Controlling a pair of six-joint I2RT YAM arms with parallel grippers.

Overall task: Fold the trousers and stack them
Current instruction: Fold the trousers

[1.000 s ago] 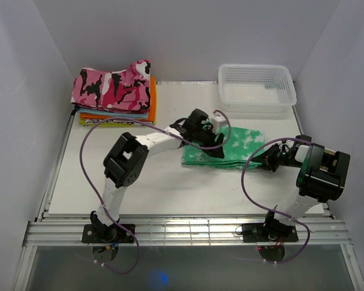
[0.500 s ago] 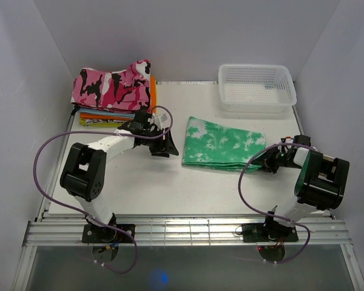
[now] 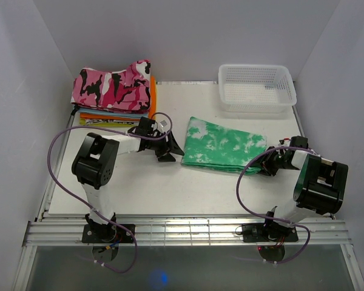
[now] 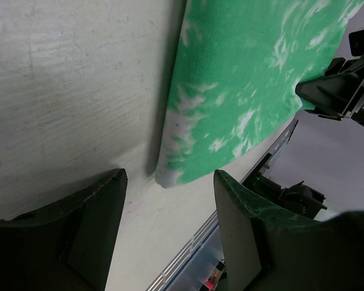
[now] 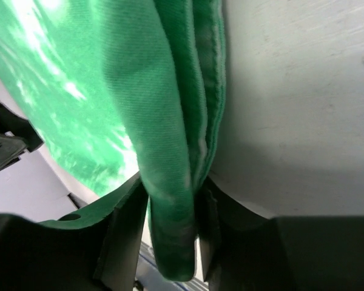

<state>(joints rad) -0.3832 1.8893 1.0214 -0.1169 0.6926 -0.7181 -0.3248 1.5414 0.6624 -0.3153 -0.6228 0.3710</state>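
The trousers [image 3: 221,145] lie folded into a flat green and white rectangle on the table, right of centre. My left gripper [image 3: 171,151] rests low on the bare table just left of the fabric's left edge, open, with nothing between its fingers [image 4: 170,182]. In the left wrist view the trousers [image 4: 242,91] lie a short way beyond the fingertips. My right gripper [image 3: 269,162] is at the fabric's right end. In the right wrist view the layered folded edge of the trousers [image 5: 109,91] runs between its jaws [image 5: 173,200], which stand partly open around it.
A white mesh basket [image 3: 256,88] stands at the back right. A stack of folded clothes topped by a pink camouflage garment [image 3: 115,85] sits at the back left, with orange pieces [image 3: 151,100] under it. The metal rail [image 3: 182,230] runs along the near edge.
My left arm has swung left off the trousers and come down on the table beside them, gripper open. The trousers now lie uncovered and flat. The right gripper stays at the right edge.
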